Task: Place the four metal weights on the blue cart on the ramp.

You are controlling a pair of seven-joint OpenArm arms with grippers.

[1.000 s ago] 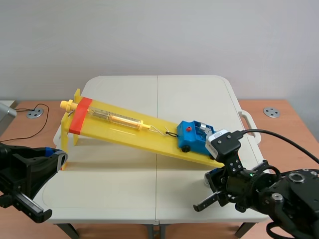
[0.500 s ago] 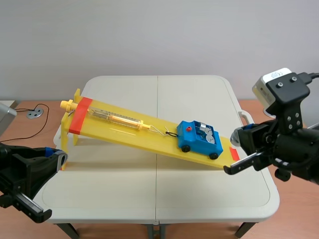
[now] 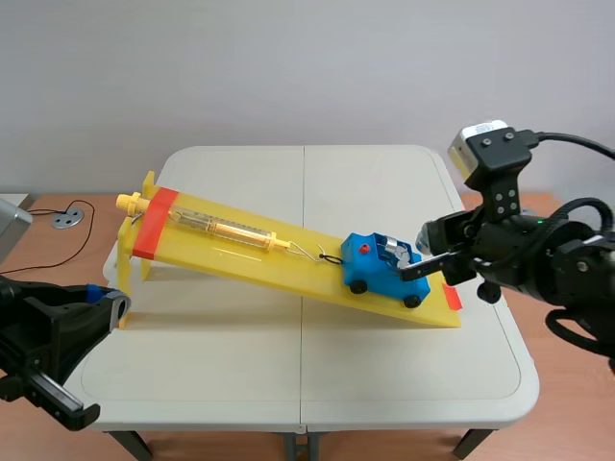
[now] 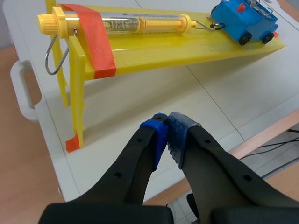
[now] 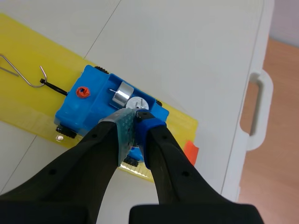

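Observation:
The blue cart sits low on the yellow ramp, hooked by a wire to a spring scale. Silver metal weights lie in its tray. My right gripper hangs over the cart's lower end, shut, with nothing visible between its pads. From the right wrist, its tips hover just above the cart, where one weight stands tilted and another lies flat. My left gripper is shut and idle off the table's front left corner; ahead of it are the ramp and the distant cart.
Orange-red tape wraps the ramp's raised end, which stands on yellow legs. A small orange mark is on the ramp's low end. The table's side handle lies to the right of the cart.
My right arm rose from the table's front right, swung out to the right, then came in over the cart's lower end. The left arm has stayed still.

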